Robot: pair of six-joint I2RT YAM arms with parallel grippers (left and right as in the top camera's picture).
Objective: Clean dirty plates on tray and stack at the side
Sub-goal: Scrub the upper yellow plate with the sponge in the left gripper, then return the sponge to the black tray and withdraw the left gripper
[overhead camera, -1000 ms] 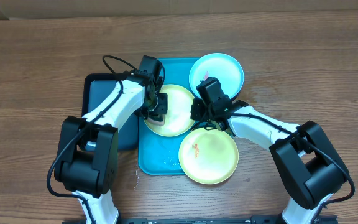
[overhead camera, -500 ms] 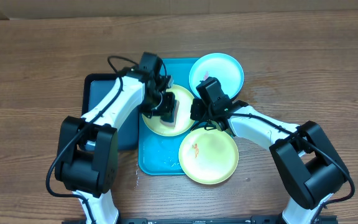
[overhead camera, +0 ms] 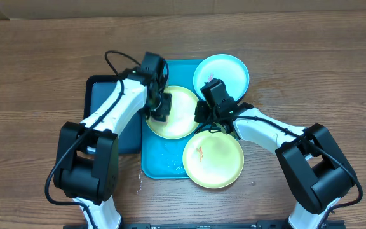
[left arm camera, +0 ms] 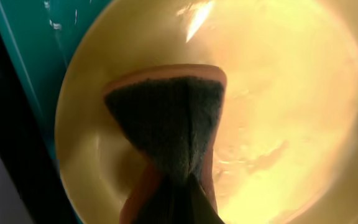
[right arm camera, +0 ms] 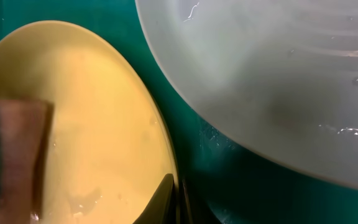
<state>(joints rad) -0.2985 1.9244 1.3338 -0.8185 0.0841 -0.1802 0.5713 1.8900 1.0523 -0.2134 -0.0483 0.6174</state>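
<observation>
A pale yellow-green plate lies on the turquoise tray. My left gripper is shut on a sponge and presses it on that plate's left part. In the left wrist view the sponge, dark with an orange edge, lies on the wet plate. My right gripper is shut on the same plate's right rim; the right wrist view shows its fingers pinching the rim of the plate. A cyan plate lies behind. A second yellow-green plate, with an orange smear, lies in front.
A smaller dark tray lies to the left of the turquoise tray, partly under my left arm. The cyan plate fills the upper right of the right wrist view. Wet spots mark the tray's front. Wooden table surrounds everything.
My left gripper swept the sponge right across the plate, then back to the plate's left part. The right gripper kept its hold on the rim and has not moved.
</observation>
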